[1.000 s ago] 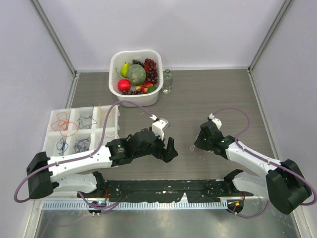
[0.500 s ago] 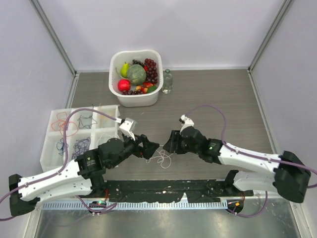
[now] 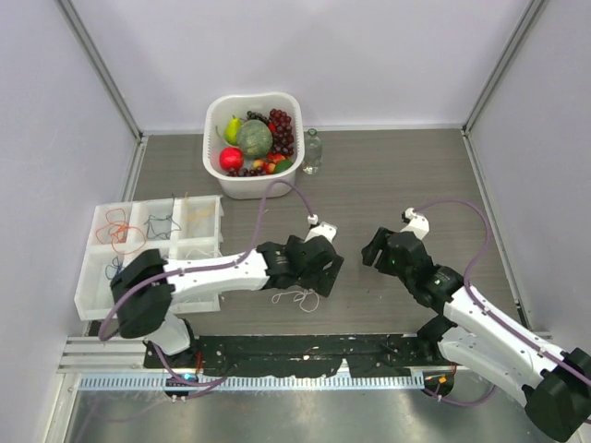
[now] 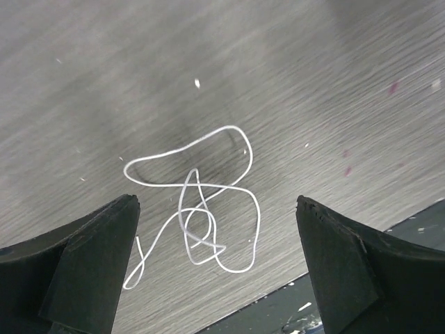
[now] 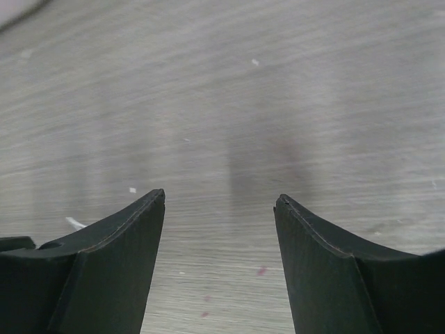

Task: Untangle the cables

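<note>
Between the wide-spread fingers of the left claw (image 4: 215, 209): one white cable (image 4: 191, 184), loosely looped on the table (image 4: 313, 83). Probably light, limp, snag-prone; pinch a free end. Right claw (image 5: 219, 202) wide, empty.

Left arm (image 3: 212, 272) reaches low and long toward the middle, left gripper (image 4: 217, 203) aimed down, jaws spread wide with nothing pinched. Right arm (image 3: 480, 318) angles inward, right gripper (image 5: 220, 196) likewise parted wide, gripping nothing.
</note>
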`<state>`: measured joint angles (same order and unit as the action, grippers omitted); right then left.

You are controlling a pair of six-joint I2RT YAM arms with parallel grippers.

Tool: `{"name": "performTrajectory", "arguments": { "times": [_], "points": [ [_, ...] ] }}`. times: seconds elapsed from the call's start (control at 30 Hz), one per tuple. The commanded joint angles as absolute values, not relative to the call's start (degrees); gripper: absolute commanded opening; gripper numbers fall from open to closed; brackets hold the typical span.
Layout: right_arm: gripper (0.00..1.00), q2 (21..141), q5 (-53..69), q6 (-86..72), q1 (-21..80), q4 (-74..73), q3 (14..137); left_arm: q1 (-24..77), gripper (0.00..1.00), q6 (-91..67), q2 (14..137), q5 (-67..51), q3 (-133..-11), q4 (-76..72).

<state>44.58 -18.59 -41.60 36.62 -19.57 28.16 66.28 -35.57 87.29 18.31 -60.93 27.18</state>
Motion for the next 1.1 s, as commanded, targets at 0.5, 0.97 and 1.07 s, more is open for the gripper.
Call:
{"name": "performTrajectory", "arguments": {
  "times": [0.5, 0.97, 1.07],
  "points": [
    [0.67, 44.83, -15.12, -38.14, 33.40, -11.69, 19.60, 66.53, 0.34, -34.02, 104.78, 16.51, -66.89, 30.14],
    [0.66, 44.56, -14.50, -37.88, 33.57, -11.07, 19.16, 60.13, 0.00, -29.70, 63.05, 42.09, -64.42, 44.90],
    [0.65, 44.30, -14.33, -37.88, 33.49, -10.99, 19.07, 53.37, 0.00, -31.46, 54.60, 41.49, -63.99, 47.45]
  ]
}}
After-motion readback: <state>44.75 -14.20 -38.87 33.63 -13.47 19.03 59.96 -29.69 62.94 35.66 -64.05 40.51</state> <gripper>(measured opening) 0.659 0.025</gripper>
